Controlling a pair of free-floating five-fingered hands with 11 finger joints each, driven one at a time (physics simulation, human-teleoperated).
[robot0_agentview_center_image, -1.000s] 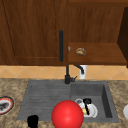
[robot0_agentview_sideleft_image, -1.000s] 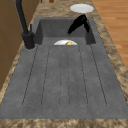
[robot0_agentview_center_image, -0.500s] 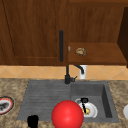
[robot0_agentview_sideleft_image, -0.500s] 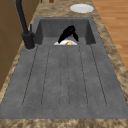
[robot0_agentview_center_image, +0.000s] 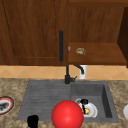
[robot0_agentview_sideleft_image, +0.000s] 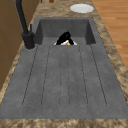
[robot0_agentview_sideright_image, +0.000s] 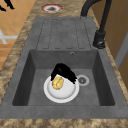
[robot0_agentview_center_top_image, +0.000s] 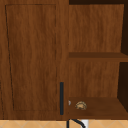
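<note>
The right hand (robot0_agentview_center_image: 84, 102) is down inside the sink basin (robot0_agentview_sideright_image: 100, 75), over a white plate (robot0_agentview_sideright_image: 61, 93) that lies flat on the basin floor. Its fingers curve down onto a small yellow lump (robot0_agentview_sideright_image: 57, 83), probably a bit of food or a sponge, which sits on the half of the plate nearest the hand. The hand seems to be closing round the lump from above, though the dark fingers hide the contact, so I cannot tell whether it truly grips or merely rests on it. Coming from above suits a thing lying low in a shallow dish, since the rim leaves no room at the sides.

The lump is rounded and bumpy, a warm yellow, and smaller than the hand. The plate is plain white and round, with a shallow rim; the drain (robot0_agentview_sideright_image: 82, 80) lies just beside the plate and the hand.

The left hand (robot0_agentview_center_image: 32, 121) hangs idle well away to the other side, at the near edge of the draining board (robot0_agentview_sideleft_image: 65, 75); its fingers are too dark to read. A red ball (robot0_agentview_center_image: 67, 115) is between the two hands in the front view. Behind the right hand stands the black tap (robot0_agentview_center_image: 68, 75), and above, on an open cabinet shelf (robot0_agentview_center_top_image: 100, 111), lies a small brown object (robot0_agentview_center_top_image: 80, 105).
</note>
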